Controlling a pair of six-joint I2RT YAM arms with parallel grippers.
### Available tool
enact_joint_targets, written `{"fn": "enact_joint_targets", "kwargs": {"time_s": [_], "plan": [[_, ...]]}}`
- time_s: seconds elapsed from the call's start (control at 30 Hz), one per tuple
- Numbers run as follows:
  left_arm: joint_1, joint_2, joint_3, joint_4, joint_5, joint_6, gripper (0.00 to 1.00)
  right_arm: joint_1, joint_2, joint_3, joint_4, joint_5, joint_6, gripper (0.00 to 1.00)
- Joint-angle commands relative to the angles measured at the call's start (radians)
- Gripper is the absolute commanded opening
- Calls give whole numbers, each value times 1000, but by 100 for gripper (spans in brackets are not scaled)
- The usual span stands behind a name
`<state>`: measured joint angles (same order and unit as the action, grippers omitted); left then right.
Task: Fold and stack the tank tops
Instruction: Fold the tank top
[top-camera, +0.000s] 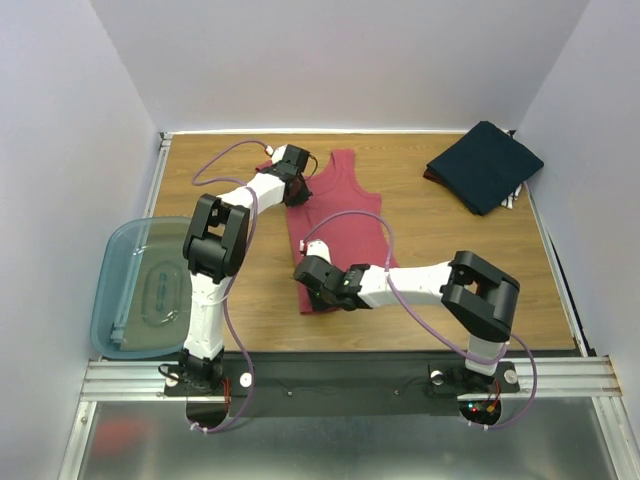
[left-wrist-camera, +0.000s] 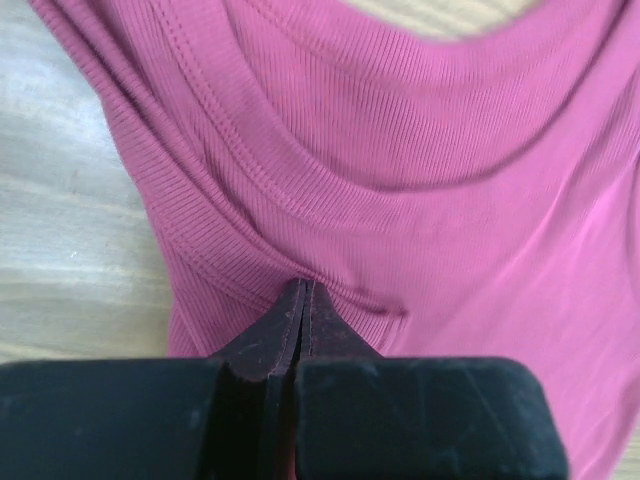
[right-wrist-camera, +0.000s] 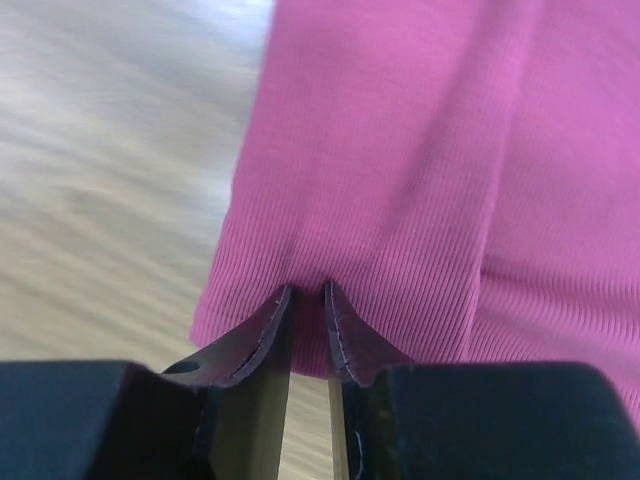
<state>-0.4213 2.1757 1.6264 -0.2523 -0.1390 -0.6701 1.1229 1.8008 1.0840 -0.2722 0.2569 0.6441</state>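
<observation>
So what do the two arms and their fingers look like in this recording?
Both the left arm and the right arm have white links with bulky black joint housings. A thin purple cable loops along each one. The wrist views show dark fingers that taper from blocky black mounts to thin tips with worn edges.

The left tool (left-wrist-camera: 303, 295) has its black fingers (left-wrist-camera: 262, 342) pressed together, pinching a fold of the maroon tank top (left-wrist-camera: 430, 180) just below its stitched neckline band (left-wrist-camera: 250, 165). Pale wooden counter (left-wrist-camera: 60, 230) shows left of the tank top.
</observation>
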Motion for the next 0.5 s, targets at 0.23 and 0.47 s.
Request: {"fn": "enact_joint_targets", "kwargs": {"time_s": [0.23,0.47], "plan": [[-1,52,58,-51,-33,49,5,38,72,146,122,-122,81,31],[1,39,116,-19,41,127,24,18,26,209,179,-82,59,47]]}}
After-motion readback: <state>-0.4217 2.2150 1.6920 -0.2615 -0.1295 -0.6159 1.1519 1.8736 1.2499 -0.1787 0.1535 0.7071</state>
